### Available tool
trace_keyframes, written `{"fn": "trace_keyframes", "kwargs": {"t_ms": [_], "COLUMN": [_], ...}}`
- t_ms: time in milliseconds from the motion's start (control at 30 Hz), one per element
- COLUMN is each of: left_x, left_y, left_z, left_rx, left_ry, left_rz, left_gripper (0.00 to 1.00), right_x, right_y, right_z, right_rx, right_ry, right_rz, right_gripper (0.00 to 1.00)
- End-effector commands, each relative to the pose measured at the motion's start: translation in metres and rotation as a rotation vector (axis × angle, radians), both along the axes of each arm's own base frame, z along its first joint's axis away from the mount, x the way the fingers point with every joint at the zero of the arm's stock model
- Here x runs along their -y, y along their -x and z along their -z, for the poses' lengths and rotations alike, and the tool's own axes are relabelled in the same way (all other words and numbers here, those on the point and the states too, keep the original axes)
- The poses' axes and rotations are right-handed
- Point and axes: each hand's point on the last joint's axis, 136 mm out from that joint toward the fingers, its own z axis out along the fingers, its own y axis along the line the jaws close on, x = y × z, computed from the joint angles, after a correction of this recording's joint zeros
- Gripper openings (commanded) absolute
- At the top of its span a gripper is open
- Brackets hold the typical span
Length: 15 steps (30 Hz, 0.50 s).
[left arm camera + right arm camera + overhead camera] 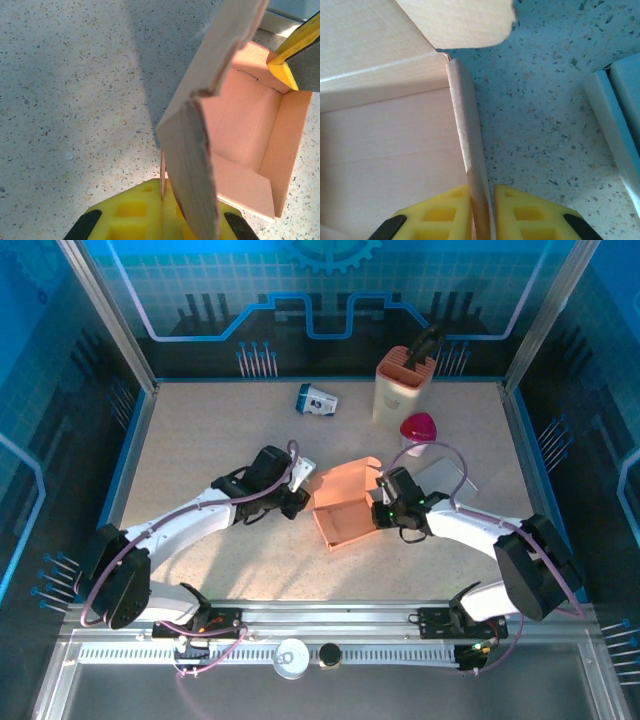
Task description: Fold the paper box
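Where the paper box sits: the orange-pink paper box (345, 508) lies open-topped near the middle of the speckled worktop (200, 440), between the two arms, with one flap raised at its far side.
Left end effector: the left end effector (298, 492) is at the box's raised flap and clenched on it. In the left wrist view a thin cardboard edge runs down between the yellow pads (135, 210).
Hidden on the left: the raised flap leans toward that camera and covers part of the right-hand pad, so the line of contact is barely visible.
Right end effector: the right end effector (481, 192) is open astride the box's right wall. A yellow pad is on each side of the wall, and the lower parts of both are cut off by the frame.
Across the box: one yellow finger (287, 57) of the right end effector enters the left wrist view at top right, cropped at the edge.
Top view limits: wrists and cables hide both sets of fingertips.
Cut off: a pale blue slab (615, 120) at the right edge of the right wrist view is too cropped to identify.
Far side: a cream holder (400, 388) with an orange top carries a dark tool that cannot be made out. A magenta-lidded item (418, 427) stands beside it.
Small carton: a blue-and-white carton (316, 400) lies well apart from the box, its print too small to read.
Part covered: a grey sheet (445, 475) lies behind the right arm, crossed by its cable.
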Motion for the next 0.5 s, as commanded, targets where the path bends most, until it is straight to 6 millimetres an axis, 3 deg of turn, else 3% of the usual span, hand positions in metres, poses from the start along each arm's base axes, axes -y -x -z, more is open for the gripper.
{"fn": "trace_keyframes", "kwargs": {"t_ms": [0, 67, 133, 267, 367, 467], "left_x": [0.001, 0.000, -0.005, -0.030, -0.049, -0.058], "left_y": [-0.003, -0.003, -0.006, -0.006, 0.011, 0.035], "left_z": [-0.006, -0.006, -0.011, -0.034, -0.039, -0.023], "left_rx": [-0.005, -0.009, 0.002, 0.038, -0.016, -0.117], "left_ry": [-0.004, -0.003, 0.004, 0.064, 0.134, 0.157], "left_rz": [0.001, -0.010, -0.067, -0.281, -0.430, -0.530], "left_gripper": [0.01, 0.09, 0.30, 0.54, 0.51, 0.41], "right_x": [0.000, 0.000, 0.001, 0.002, 0.000, 0.001], "right_y": [-0.003, -0.004, -0.003, -0.002, -0.001, -0.001], "right_z": [0.002, 0.001, 0.002, 0.000, -0.002, -0.003], "right_rx": [0.023, 0.030, 0.032, 0.041, 0.048, 0.044], "right_ry": [0.041, 0.058, 0.074, 0.093, 0.094, 0.105], "right_rz": [0.004, 0.007, 0.012, 0.017, 0.013, 0.021], "right_gripper": [0.15, 0.12, 0.10, 0.08, 0.07, 0.07]}}
